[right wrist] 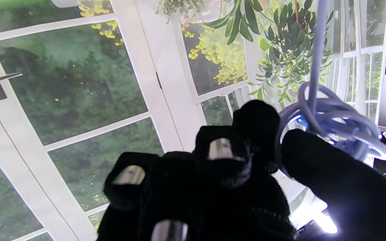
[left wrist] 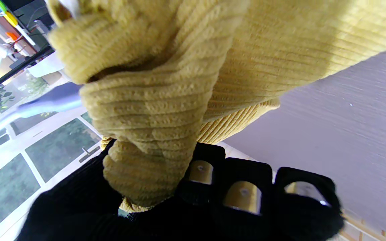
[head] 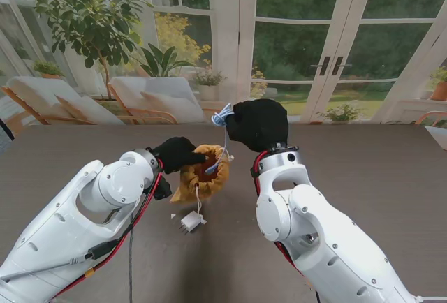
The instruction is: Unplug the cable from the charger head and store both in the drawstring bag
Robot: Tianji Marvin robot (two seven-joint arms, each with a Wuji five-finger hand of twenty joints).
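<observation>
Pinching the bunched cable (head: 223, 115), the right hand (head: 257, 124) is hanging above the drawstring bag (head: 202, 174), whose rim the left hand (head: 174, 154) is gripping; the charger head (head: 191, 221) is lying on the tabletop (head: 377, 170) nearer to me

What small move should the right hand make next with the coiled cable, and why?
Probably lower the right hand toward the open mouth of the yellow corduroy drawstring bag. It holds the coiled pale blue cable raised above the bag, with one strand already hanging into the opening. The left hand grips the bag's rim. The white charger head lies on the table, nearer to me.
</observation>
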